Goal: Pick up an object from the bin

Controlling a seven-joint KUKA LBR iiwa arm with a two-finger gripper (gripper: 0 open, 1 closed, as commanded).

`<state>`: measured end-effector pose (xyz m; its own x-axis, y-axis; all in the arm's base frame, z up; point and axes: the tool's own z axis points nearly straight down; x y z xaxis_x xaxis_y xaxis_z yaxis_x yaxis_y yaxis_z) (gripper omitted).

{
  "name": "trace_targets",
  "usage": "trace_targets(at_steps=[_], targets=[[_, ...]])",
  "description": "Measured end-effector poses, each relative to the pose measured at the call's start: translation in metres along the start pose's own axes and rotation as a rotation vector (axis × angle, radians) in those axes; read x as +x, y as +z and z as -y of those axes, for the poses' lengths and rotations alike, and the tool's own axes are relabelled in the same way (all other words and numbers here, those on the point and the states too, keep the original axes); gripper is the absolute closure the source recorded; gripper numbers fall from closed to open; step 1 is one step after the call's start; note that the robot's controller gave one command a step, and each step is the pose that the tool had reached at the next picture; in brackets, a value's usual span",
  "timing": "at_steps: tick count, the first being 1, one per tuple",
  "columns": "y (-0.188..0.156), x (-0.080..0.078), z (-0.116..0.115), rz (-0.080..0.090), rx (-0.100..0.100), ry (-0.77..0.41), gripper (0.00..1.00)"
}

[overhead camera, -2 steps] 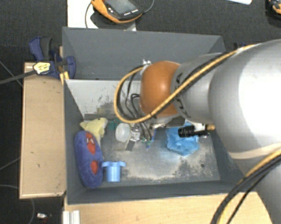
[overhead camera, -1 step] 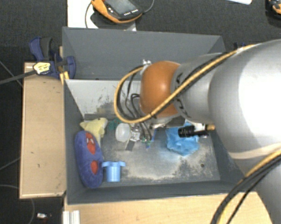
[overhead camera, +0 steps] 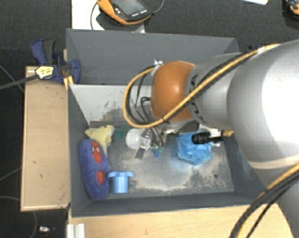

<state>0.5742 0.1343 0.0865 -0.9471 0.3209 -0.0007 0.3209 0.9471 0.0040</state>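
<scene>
1. Camera view: the gripper [overhead camera: 148, 146] hangs low over the middle of the bin's [overhead camera: 154, 58] floor, under the orange wrist cover [overhead camera: 171, 90]. Whether it is apart or together cannot be told, and nothing is seen held.
2. Nearest thing: a white round thing [overhead camera: 133, 139], just beside the gripper toward the view's left, perhaps touching it.
3. On the gripper's other side, near it, lies a blue wad [overhead camera: 193, 151], partly under the arm. A small blue bit [overhead camera: 157, 153] sits just below the gripper.
4. Well apart, by the left wall: a yellow toy [overhead camera: 100, 134], a blue plush [overhead camera: 93, 168] and a blue spool [overhead camera: 120, 181].
5. Step in hand, as judged: lining up a grasp. The gripper stands off-centre from the white round thing, so it should shift toward it before closing. A round body will likely roll away if nudged from one side, so it should be straddled evenly, close to the floor and clear of the wad.
</scene>
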Motion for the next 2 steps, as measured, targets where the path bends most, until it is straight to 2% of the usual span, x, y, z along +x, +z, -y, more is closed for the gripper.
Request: trace_targets(at_steps=[2], targets=[[-0.054,-0.001,-0.001,0.004,-0.002,-0.002,1.00]])
